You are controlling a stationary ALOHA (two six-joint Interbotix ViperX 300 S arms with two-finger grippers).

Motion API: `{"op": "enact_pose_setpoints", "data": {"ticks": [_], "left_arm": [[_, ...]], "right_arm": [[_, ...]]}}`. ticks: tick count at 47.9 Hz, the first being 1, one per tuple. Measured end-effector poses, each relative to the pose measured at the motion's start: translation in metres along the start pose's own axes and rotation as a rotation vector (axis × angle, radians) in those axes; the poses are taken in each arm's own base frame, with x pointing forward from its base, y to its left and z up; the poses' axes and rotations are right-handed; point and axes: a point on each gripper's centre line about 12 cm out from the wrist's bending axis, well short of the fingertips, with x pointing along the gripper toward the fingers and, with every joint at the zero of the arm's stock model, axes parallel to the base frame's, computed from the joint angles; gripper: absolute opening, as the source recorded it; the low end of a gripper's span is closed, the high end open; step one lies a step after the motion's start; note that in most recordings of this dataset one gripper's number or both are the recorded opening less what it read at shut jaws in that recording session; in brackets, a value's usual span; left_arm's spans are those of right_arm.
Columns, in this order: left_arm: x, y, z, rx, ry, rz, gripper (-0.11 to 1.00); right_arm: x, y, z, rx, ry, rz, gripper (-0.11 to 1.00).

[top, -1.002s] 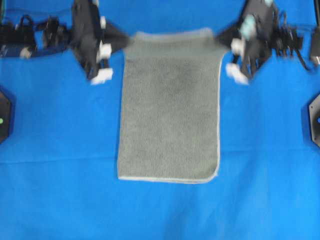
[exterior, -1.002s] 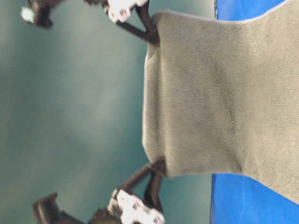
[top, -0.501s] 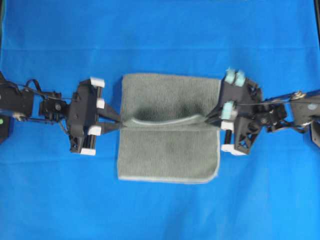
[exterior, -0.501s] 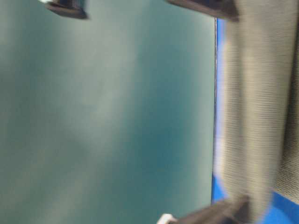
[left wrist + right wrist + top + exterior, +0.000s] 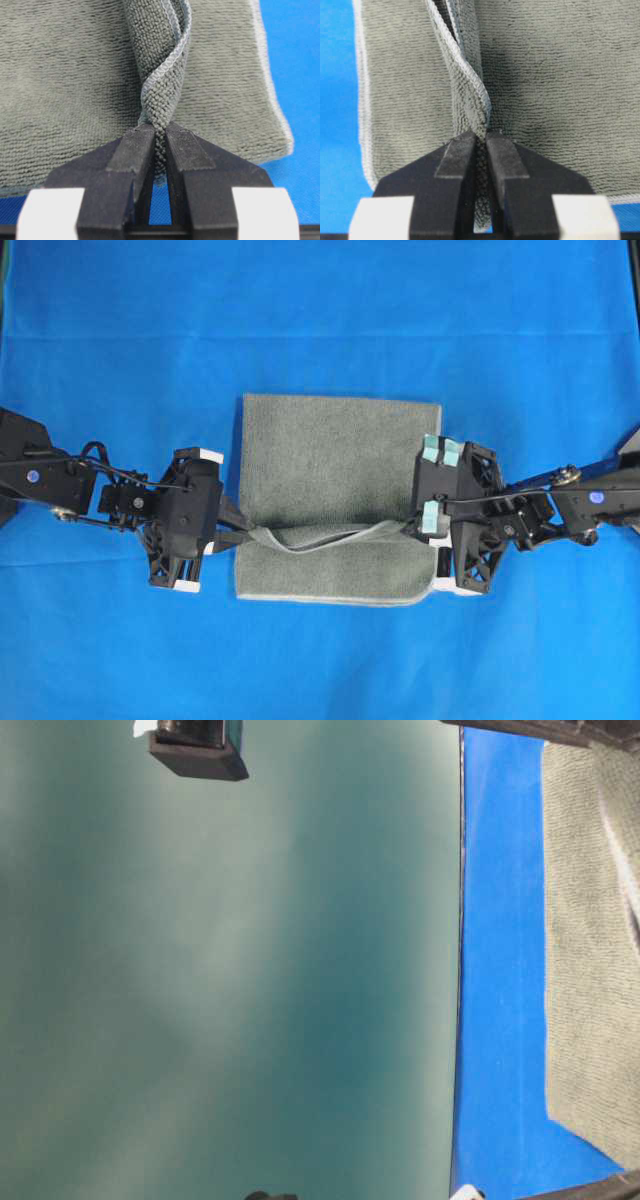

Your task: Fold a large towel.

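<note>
The grey-green towel [image 5: 335, 460] lies on the blue table, its far part doubled over toward the front. The folded-over hem runs as a raised, sagging ridge [image 5: 330, 537] between the two grippers, short of the front hem [image 5: 335, 598]. My left gripper [image 5: 243, 537] is shut on the left corner of that hem; the left wrist view shows the twisted cloth [image 5: 162, 90] pinched in the gripper [image 5: 160, 142]. At the right corner my right gripper [image 5: 408, 530] is shut as well, with the cloth [image 5: 465, 100] clamped in the gripper [image 5: 481, 145]. The table-level view shows only part of the towel [image 5: 590, 970], at the right edge.
Blue cloth [image 5: 320, 310] covers the whole table. Both black arms reach in from the sides, left [image 5: 60, 485] and right [image 5: 590, 495]. A dark block [image 5: 195, 745] shows at the top of the table-level view against a teal wall.
Both grippers have carried the towel's far hem from the back of the table forward and down over the towel, now close to its front edge. Both have stayed shut on it.
</note>
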Motion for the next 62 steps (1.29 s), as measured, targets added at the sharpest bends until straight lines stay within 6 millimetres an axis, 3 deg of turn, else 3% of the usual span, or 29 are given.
{"op": "enact_pose_setpoints", "data": {"ticks": [11, 19, 23, 29, 37, 43, 52, 62], "left_arm": [[0.001, -0.011, 0.007, -0.011, -0.033, -0.026, 0.07], [-0.003, -0.024, 0.013, -0.013, -0.056, -0.058, 0.52], [-0.005, -0.033, 0.014, 0.002, -0.062, -0.078, 0.7], [-0.008, -0.041, 0.015, 0.015, -0.062, -0.099, 0.68], [-0.019, -0.044, 0.022, 0.019, -0.062, -0.107, 0.65], [-0.042, -0.043, 0.039, 0.034, -0.093, -0.111, 0.65], [-0.098, -0.029, 0.067, 0.036, -0.209, -0.09, 0.65], [-0.164, -0.005, 0.076, 0.061, -0.379, -0.02, 0.64]], "right_arm": [[0.0, 0.007, 0.001, 0.012, -0.018, 0.034, 0.07], [-0.002, 0.021, -0.004, -0.013, -0.008, 0.061, 0.53], [-0.003, 0.029, -0.008, -0.032, -0.004, 0.077, 0.69], [-0.004, 0.035, -0.01, -0.037, 0.0, 0.091, 0.61], [-0.013, 0.039, -0.01, -0.03, -0.005, 0.1, 0.63], [-0.04, 0.038, 0.003, -0.028, -0.065, 0.113, 0.62], [-0.096, 0.028, 0.022, -0.085, -0.21, 0.105, 0.62], [-0.152, 0.009, 0.031, -0.163, -0.37, 0.044, 0.62]]}}
